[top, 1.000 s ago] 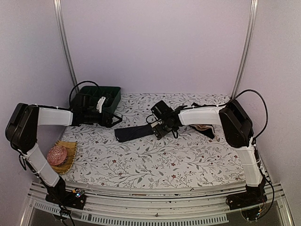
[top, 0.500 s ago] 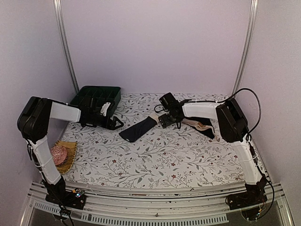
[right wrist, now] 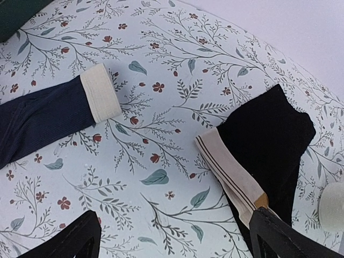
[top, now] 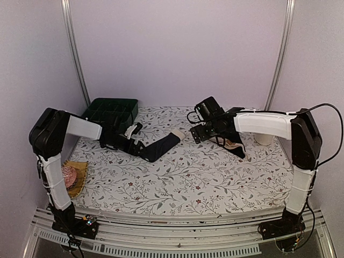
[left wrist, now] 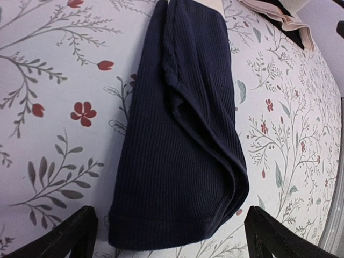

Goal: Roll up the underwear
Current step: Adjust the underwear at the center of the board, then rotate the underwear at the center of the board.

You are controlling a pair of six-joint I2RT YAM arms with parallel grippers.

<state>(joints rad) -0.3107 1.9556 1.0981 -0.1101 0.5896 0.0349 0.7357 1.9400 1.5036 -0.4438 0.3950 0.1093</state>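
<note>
Underwear [top: 160, 146], a dark navy ribbed piece folded long and narrow, lies slantwise near the middle of the floral tablecloth [top: 177, 183], with its cream waistband [top: 177, 134] at the far right end. The left gripper [left wrist: 171, 232] is down low at the opposite, near-left end. Seen from its wrist camera, the two black fingertips [left wrist: 67, 234] stand wide apart, one on either side of the folded edge. Nothing is pinched between them and neither tip visibly presses the fabric. The right gripper [right wrist: 174, 228] hangs above the table just beyond the waistband end, its jaws also spread wide and carrying nothing. Under it is bare printed cloth, with the navy piece off to one side and a second garment [right wrist: 269, 140] off to the other. That second one is black with a cream-beige band [right wrist: 228, 172] marked by thin dark lines. It lies crumpled toward the right side of the table, partly under the right forearm as seen from overhead. A small white cup-like thing [top: 263, 138] sits just beyond it. At the far left corner there is a dark green compartment tray [top: 112, 110], well apart from the clothes. Off the near left edge of the cloth, a pink knitted ball [top: 66, 175] rests on a yellowish woven mat [top: 80, 171]
</note>
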